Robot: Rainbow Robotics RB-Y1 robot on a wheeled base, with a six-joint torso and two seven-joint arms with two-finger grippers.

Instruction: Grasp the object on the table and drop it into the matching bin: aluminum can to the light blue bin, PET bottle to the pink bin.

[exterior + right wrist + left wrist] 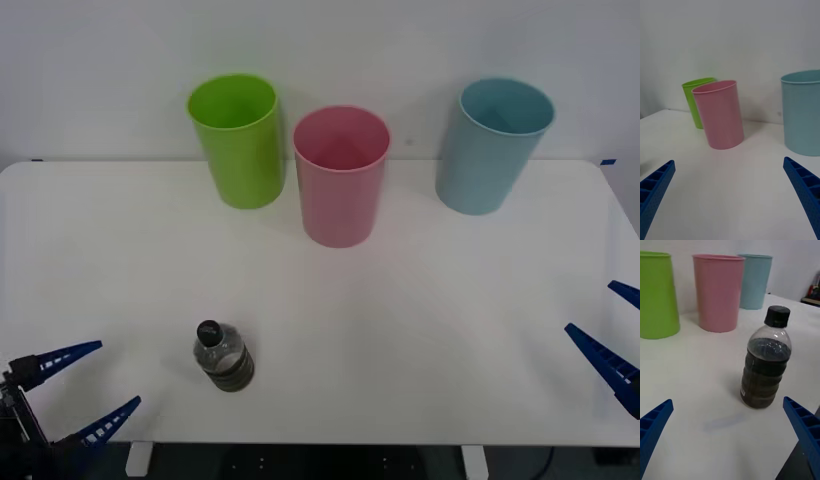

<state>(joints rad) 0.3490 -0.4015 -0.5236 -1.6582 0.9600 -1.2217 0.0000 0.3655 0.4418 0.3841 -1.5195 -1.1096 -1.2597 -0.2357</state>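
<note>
The left gripper (75, 390) hovers at the near left corner of the surface (420, 330), its fingers (62, 356) spread apart and holding nothing; the bottle (223, 356) stands upright just to the right of them, ahead of the opening and touching neither finger. Farther back, from left to right, stand a green bin (239, 140), the pink bin (340, 175) and the light blue bin (491, 145), well beyond the fingers. The right gripper (612, 325) waits at the near right edge, fingers also apart and empty, far from the bottle.
</note>
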